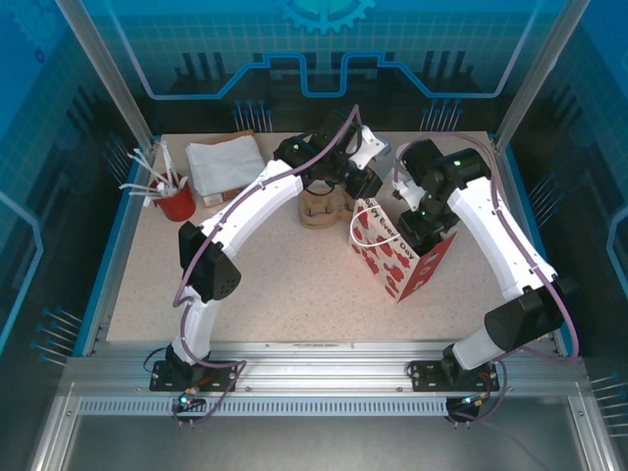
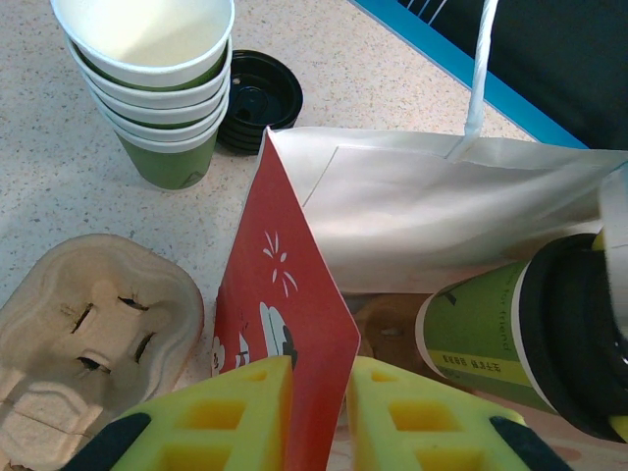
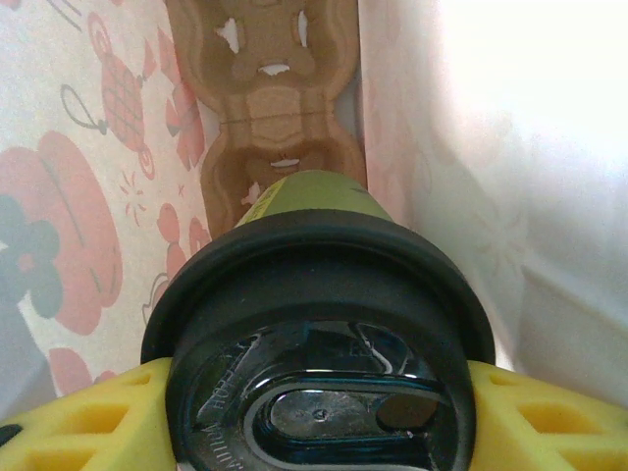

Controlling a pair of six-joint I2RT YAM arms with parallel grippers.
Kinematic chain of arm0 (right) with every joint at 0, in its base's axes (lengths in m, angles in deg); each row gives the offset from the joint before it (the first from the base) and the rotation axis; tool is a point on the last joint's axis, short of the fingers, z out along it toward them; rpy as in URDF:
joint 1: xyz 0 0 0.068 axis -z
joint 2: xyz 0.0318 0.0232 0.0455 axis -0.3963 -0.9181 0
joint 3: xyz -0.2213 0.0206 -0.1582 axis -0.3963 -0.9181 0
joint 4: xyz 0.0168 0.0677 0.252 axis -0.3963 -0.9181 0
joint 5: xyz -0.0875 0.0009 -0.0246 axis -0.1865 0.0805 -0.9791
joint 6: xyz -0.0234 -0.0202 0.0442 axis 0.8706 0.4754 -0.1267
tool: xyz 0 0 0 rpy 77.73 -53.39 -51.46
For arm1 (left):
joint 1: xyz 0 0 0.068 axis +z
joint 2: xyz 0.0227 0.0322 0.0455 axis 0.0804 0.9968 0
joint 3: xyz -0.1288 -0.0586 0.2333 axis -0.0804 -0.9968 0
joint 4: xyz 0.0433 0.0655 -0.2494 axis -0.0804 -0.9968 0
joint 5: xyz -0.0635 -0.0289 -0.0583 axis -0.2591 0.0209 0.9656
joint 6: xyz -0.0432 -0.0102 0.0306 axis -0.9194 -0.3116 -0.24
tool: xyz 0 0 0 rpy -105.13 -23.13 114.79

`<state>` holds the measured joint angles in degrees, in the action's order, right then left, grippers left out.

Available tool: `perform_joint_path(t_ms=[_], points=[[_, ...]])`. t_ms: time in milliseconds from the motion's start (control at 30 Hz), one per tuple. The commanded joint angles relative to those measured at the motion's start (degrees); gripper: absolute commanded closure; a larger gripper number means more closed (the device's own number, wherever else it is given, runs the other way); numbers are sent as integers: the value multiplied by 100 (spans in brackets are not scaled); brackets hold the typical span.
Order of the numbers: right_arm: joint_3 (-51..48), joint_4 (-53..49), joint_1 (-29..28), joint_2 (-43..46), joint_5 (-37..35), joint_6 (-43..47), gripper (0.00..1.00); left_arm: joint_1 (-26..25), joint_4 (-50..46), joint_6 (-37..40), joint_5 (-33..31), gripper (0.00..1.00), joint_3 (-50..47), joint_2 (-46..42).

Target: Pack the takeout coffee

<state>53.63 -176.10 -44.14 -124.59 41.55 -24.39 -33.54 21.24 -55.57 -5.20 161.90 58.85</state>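
The takeout coffee (image 3: pixel 319 294), an olive-green cup with a black lid, hangs inside the red-and-white paper bag (image 1: pixel 397 257). My right gripper (image 3: pixel 319 392) is shut on the coffee, with a yellow finger on each side of the lid. Below the coffee, a brown pulp carrier (image 3: pixel 270 108) lies on the bag's floor. From the left wrist, the coffee (image 2: pixel 491 334) leans within the open bag mouth. My left gripper (image 2: pixel 319 378) is shut on the bag's red side panel (image 2: pixel 289 304), its yellow pads pinching the edge.
A stack of lidless green cups (image 2: pixel 157 88) and a stack of black lids (image 2: pixel 260 98) stand on the table beside the bag. A second pulp carrier (image 2: pixel 88 324) lies near the left gripper. A red cup of utensils (image 1: pixel 175 201) and white napkins (image 1: pixel 224 165) sit far left.
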Motion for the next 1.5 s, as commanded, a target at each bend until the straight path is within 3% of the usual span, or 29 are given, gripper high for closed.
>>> perform_joint_path(t_ms=[0, 1467], points=[[-155, 57, -91, -48, 128, -9, 56, -22, -23, 80, 61, 76, 70, 54], [-777, 715, 77, -263, 273, 251, 57, -20, -64, 45, 105, 75, 50, 19]])
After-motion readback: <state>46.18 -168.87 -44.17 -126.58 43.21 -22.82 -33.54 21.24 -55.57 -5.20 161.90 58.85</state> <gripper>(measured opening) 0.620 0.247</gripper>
